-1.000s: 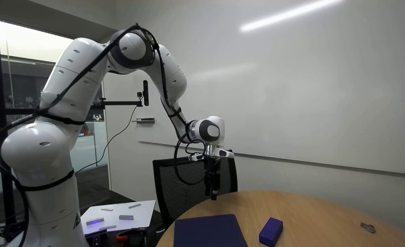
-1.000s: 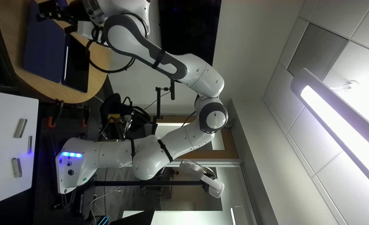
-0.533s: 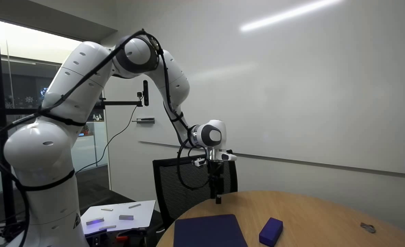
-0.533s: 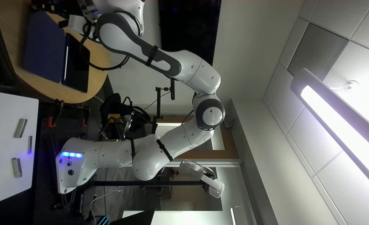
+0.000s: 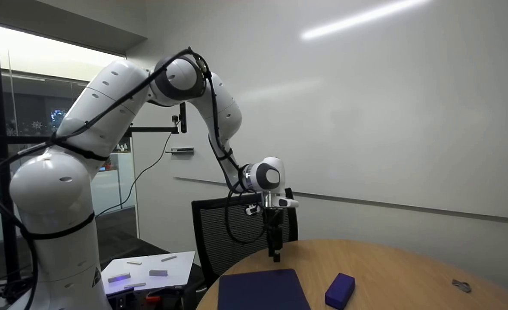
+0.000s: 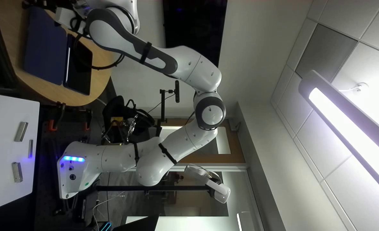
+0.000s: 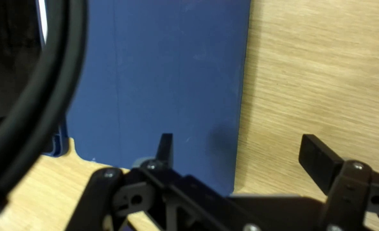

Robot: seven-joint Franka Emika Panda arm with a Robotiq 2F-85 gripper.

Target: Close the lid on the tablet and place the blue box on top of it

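Jaws spread wide near an open tablet, its navy lid flat on the counter, the blue box lying apart from it.
In an exterior view, left to right: small blocks on a white board, a mesh-backed chair, then the round wooden counter before a white wall, carrying the lid, the blue box and, at far right, a small grey thing. The arm rises at left, arches over and drops, jaws pointing down; in the wrist view the black screen is leftmost, one finger shows against the lid, the other against the counter; whether they touch anything cannot be told. Against a second ago, the arm leans farther right and the jaws hang lower; lid and blue box lie where they did.
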